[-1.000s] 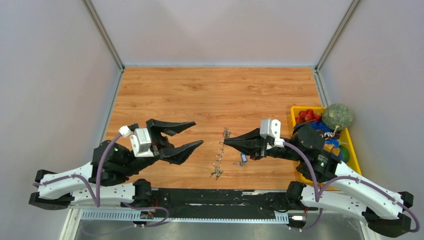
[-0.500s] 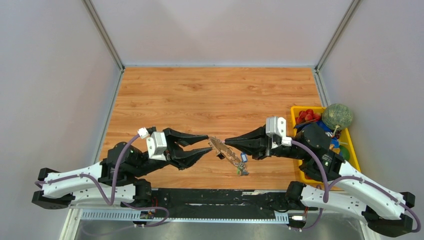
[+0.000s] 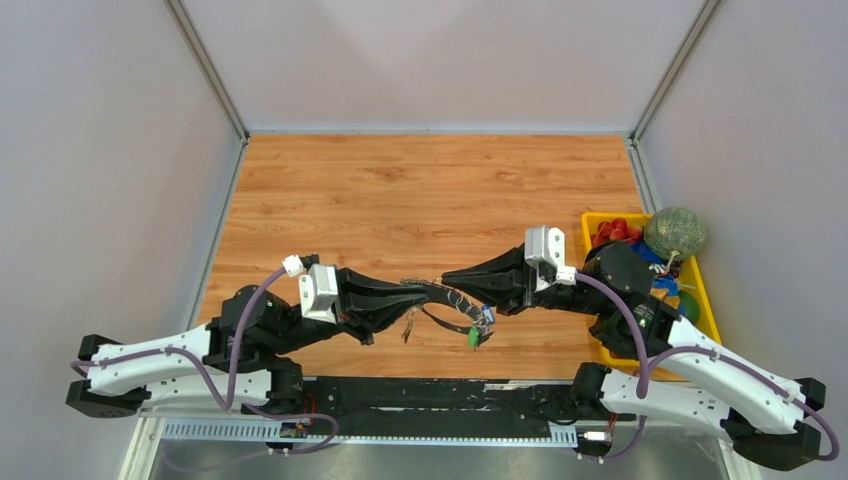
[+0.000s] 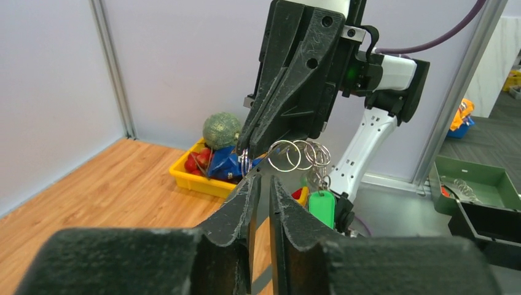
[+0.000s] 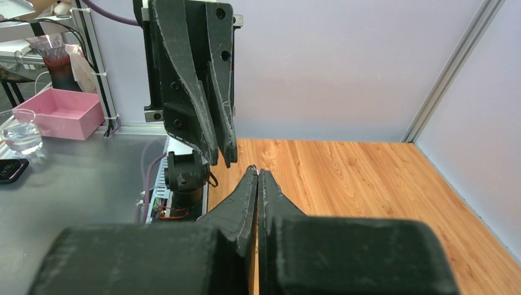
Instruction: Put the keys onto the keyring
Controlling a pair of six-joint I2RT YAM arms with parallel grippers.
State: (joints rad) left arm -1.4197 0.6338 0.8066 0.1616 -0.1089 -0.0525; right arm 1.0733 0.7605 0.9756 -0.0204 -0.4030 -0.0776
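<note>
Keyring (image 3: 455, 300) hangs in the air between the two claws, above the near middle of the surface (image 3: 400, 190), with keys (image 3: 472, 338) dangling beneath it, one on a green tag (image 4: 321, 208). Right claw (image 3: 447, 280) is clenched on its wire. Left claw (image 3: 418, 293) meets the opposite end, jaws drawn to a slim gap; whether it grips cannot be told. Step in hand, by judgement: bracing it between both arms for threading. Next move calls for a firm left hold, then parting the wire's end so a key can slide on. Yellow bin (image 3: 708, 305) stands well apart, right side
</note>
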